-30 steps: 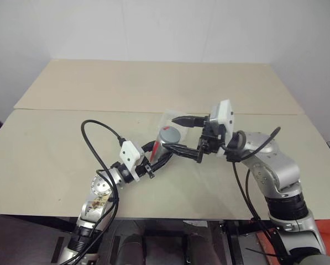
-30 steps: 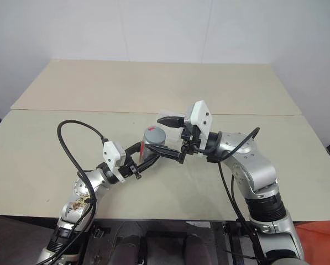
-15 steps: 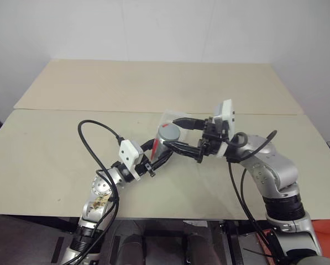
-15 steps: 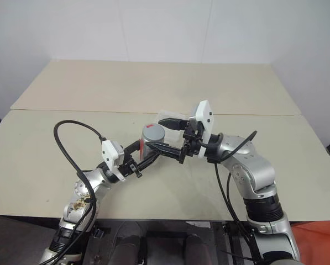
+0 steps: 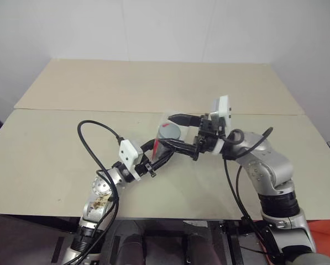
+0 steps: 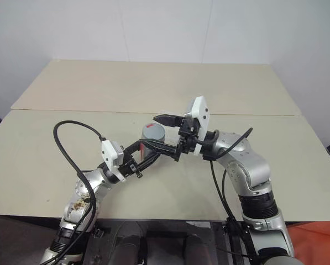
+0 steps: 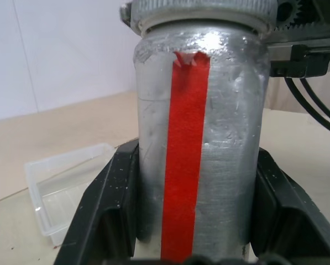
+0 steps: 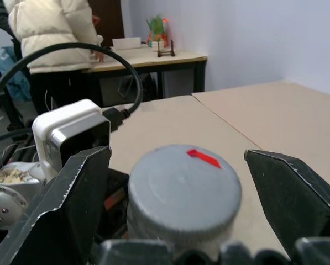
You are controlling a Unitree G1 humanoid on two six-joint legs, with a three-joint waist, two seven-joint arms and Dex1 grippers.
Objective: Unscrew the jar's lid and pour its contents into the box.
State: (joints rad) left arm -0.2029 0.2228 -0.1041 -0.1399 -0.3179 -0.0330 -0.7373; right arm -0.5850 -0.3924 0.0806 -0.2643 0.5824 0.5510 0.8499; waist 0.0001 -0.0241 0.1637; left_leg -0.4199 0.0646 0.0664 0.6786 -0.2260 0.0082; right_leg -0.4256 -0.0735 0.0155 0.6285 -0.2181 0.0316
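Your right gripper (image 8: 181,182) has its two black fingers (image 8: 297,190) spread wide, one on each side of the lid (image 8: 184,190), and they are not touching it. Your left gripper (image 7: 192,215) is pinching the jar (image 7: 200,143) by its body and holds it up above the table (image 5: 54,149), nearly upright. The lid is on the jar, with its red mark on top.

For this step, I think you should bring the right fingers onto the ribbed edge of the lid at equal height, press them together firmly, and only then turn. Keep the left grip tight so the jar does not rotate with the lid.

The box (image 7: 62,190) lies on the table just behind the jar, near enough for pouring. The black cable (image 5: 93,132) of the left arm loops beside the left wrist; nothing blocks the lid itself. A person in a pale jacket (image 8: 54,33) stands far away.
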